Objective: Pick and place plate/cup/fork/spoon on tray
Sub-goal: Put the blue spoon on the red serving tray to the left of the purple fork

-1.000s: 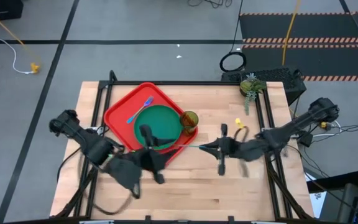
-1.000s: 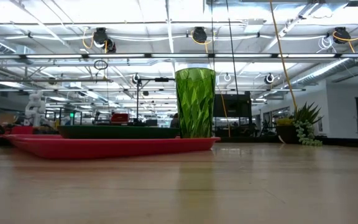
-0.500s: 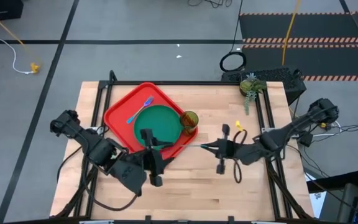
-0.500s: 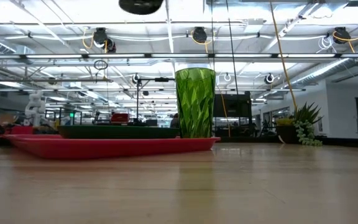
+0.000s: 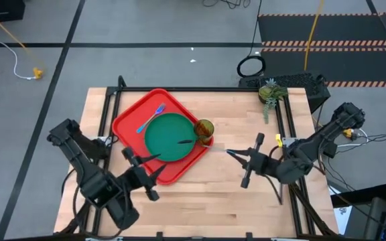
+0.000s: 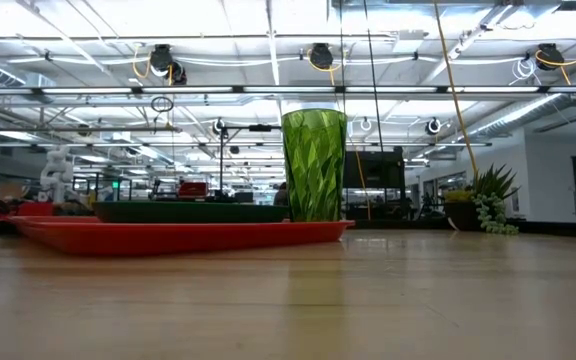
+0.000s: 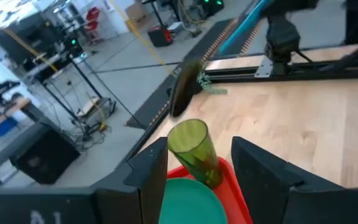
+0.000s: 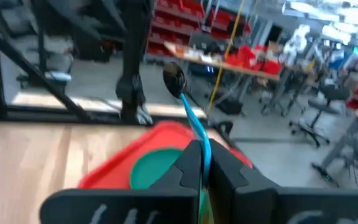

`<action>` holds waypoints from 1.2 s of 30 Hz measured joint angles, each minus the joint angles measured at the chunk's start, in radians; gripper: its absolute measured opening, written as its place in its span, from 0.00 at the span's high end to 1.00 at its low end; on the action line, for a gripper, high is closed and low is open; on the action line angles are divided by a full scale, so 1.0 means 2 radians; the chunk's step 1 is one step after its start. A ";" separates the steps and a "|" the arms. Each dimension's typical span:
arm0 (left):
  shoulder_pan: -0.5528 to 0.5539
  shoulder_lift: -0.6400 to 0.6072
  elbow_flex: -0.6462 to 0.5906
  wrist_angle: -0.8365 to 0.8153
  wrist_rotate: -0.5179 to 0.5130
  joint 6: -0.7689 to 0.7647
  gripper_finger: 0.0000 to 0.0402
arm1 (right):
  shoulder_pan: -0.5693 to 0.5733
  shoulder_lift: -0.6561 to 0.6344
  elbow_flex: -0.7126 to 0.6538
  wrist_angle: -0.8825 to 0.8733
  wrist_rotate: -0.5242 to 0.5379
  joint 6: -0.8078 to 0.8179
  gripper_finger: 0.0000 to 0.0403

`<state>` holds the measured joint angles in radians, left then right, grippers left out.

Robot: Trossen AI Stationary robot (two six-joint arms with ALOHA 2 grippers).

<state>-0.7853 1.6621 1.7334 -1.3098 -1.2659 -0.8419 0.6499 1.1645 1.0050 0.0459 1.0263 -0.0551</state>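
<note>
Bright, even light falls from overhead: in the low view rows of ceiling lamps [image 6: 268, 62] glare white and wash out the upper part of the room. The wooden table [image 5: 220, 194] in the high view is evenly lit, with only soft, short shadows under the arms. The cup [image 6: 314, 165] glows translucent against the backlight, sharply focused, while the near tabletop is softer. Both wrist views are motion-blurred, and the spoon [image 8: 188, 109] is smeared against a hazy background.

From bench height the tray's [image 6: 178, 236] raised rim hides the plate's [image 6: 193, 211] face — the fork cannot be seen there.
</note>
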 joint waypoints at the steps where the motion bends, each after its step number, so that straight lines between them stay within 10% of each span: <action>1: 0.000 -0.004 -0.016 0.009 -0.002 -0.013 0.55 | 0.002 0.001 0.000 0.021 0.000 -0.018 1.00; 9: 0.034 -0.008 -0.113 0.183 0.037 0.021 0.55 | 0.008 0.036 0.000 0.241 -0.006 -0.220 1.00; 22: 0.148 -0.014 -0.258 0.697 0.238 0.352 0.55 | 0.003 0.046 -0.069 0.559 -0.119 -0.518 1.00; 36: 0.304 -0.062 -0.391 1.129 0.470 0.451 0.55 | -0.106 0.050 -0.206 0.761 -0.256 -0.657 1.00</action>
<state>-0.1764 1.5378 0.9511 0.9477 -0.3266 0.0596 0.4386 1.2648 0.5934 1.5676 0.5149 -1.3701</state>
